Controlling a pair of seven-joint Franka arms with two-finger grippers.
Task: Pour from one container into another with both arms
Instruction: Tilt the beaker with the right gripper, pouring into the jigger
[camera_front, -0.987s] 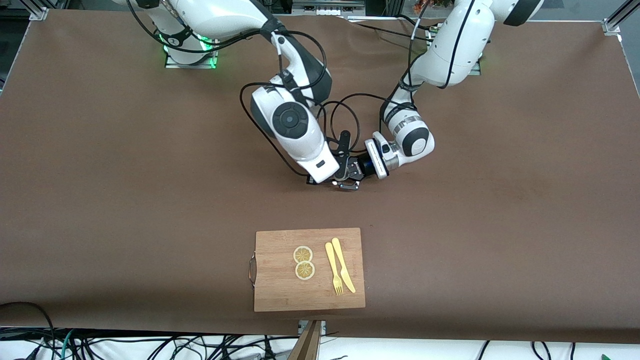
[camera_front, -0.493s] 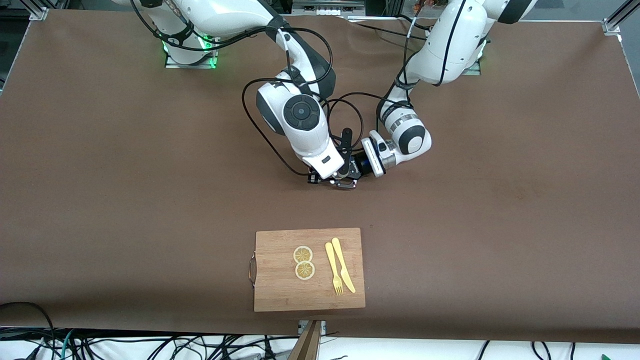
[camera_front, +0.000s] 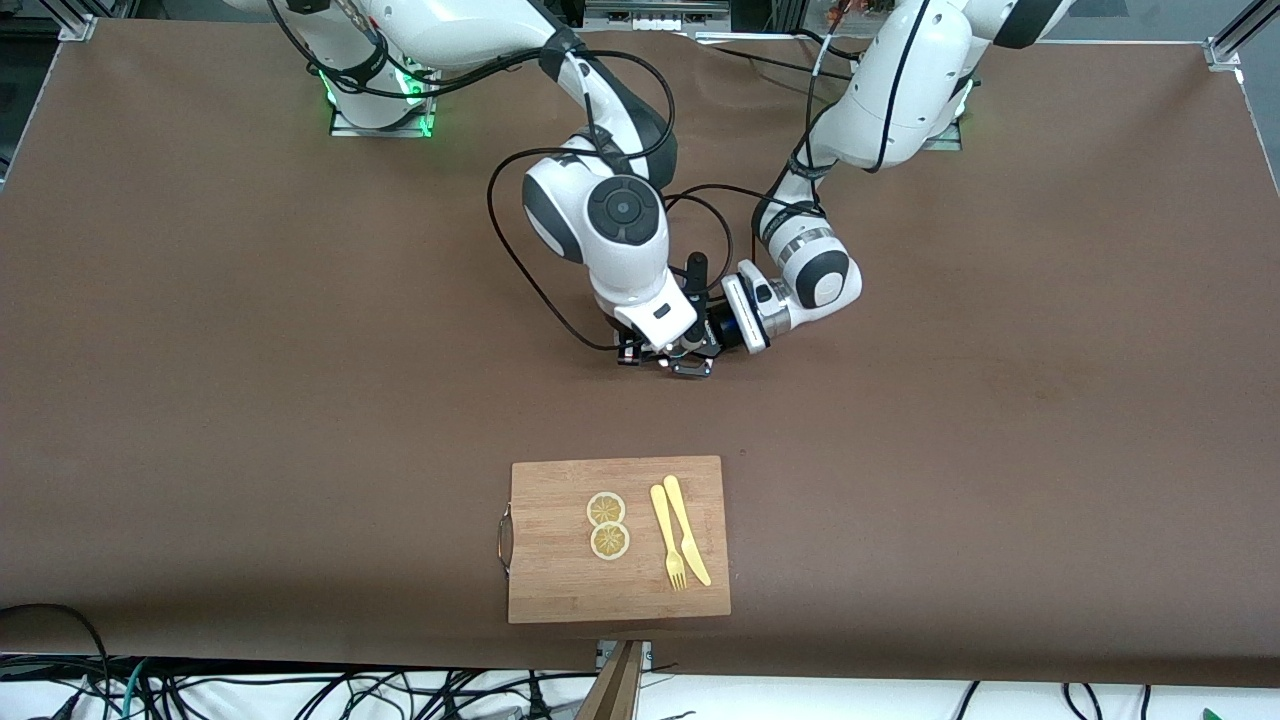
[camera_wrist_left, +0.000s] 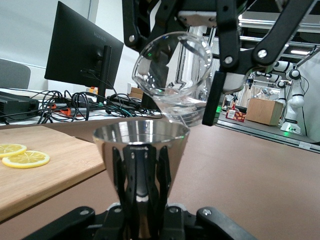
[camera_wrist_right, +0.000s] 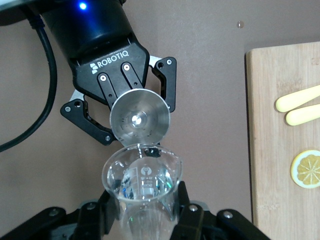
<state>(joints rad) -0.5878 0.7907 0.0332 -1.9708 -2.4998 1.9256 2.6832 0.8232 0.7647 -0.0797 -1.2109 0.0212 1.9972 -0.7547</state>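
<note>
1. The left arm (camera_front: 880, 110) comes from its base at the top of the front view and bends down to the middle of the brown tabletop (camera_front: 1000, 400).
2. The left claw (camera_wrist_right: 122, 107) is clamped on the stem of a shiny metal cone cup (camera_wrist_left: 141, 150), which stands upright with its mouth open to the top.
3. The right arm (camera_front: 600, 215) reaches in from its own base and meets the left arm at the same spot.
4. The right claw (camera_wrist_left: 215, 75) is closed around a clear glass beaker (camera_wrist_left: 172, 75), its dark fingers (camera_wrist_left: 212, 97) pressed on the glass.
5. The beaker is tilted, its spout just above the rim of the metal cone cup; in the right wrist view the spout overlaps the cup's edge.
6. Both containers hang over the tabletop, close to each other; in the front view they are largely hidden under the wrists.
7. A wooden cutting board (camera_front: 560, 580) lies nearer to the front camera than the claws, apart from them, with a metal handle on the edge toward the right arm's end.
8. On the board lie two lemon slices (camera_front: 607, 525), touching each other.
9. Beside the slices, toward the left arm's end, lie a yellow fork (camera_front: 667, 536) and a yellow knife (camera_front: 687, 530), side by side.
</note>
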